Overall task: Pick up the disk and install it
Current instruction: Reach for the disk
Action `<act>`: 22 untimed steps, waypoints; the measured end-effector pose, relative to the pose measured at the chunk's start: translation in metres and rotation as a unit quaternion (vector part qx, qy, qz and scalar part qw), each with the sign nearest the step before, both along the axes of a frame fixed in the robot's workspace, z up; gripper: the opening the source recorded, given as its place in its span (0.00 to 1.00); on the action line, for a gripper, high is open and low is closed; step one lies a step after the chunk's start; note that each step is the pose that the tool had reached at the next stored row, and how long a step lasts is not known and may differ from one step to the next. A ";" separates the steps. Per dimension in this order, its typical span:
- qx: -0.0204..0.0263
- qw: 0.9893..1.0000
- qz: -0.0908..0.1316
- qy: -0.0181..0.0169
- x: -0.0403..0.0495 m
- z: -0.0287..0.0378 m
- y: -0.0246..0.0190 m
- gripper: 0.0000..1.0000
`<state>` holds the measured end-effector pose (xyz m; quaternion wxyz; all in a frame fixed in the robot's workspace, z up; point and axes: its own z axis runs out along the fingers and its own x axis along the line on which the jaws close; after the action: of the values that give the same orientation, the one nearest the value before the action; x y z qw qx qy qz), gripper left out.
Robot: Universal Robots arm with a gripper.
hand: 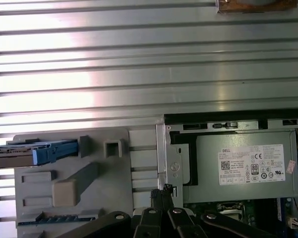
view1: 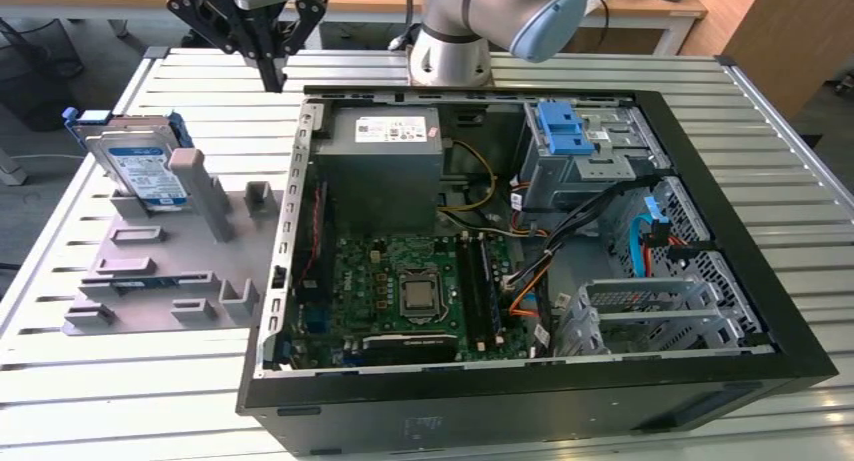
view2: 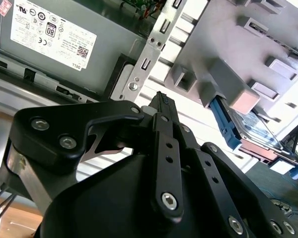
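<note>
Closest to me in the second wrist view is the gripper (view2: pixel 161 99) itself, black linkage right under the lens. I read its fingers as pressed together with nothing between them. In the exterior view it hangs above the bench (view1: pixel 134 411) near the far edge, over the strip between the grey holder (view1: pixel 160 271) and the open computer case (view1: pixel 534 406). The disk (view1: pixel 140 169) is not in hand. It stands on edge, leaning, in the holder's far end, toward the bench's far corner at the exterior view's left, with its blue carrier frame around it. The first wrist view shows it edge-on, the blue frame poking out of its slot.

Now the worries, as I judge them. With the fingers together, a descent onto the disk would land on its top edge rather than around it, and could knock it over in the slot. The lean means a straight grasp could bite skewed on the frame. The case wall is just beside the gripper, so a sideways drift could clip its rim. Inside, loose cables (view1: pixel 587 216) run past the light-blue latch (view1: pixel 567 131) and its metal cage, and they could snag a drive.

On print: the disk wears a white-and-blue label, and the grey metal box (view1: pixel 387 171) carries a white label with small marks and a square code. I'm leaving the wording unread.
</note>
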<state>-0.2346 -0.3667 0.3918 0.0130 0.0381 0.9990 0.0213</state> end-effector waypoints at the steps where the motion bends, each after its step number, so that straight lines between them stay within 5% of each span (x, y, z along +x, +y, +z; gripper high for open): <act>1: 0.000 1.000 0.000 0.000 -0.0011 0.0000 0.0002 0.11; 22: 0.000 1.000 0.000 0.000 -0.0277 -0.0005 0.0065 0.11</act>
<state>-0.2622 -0.3602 0.3913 0.0130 0.0381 0.9990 0.0214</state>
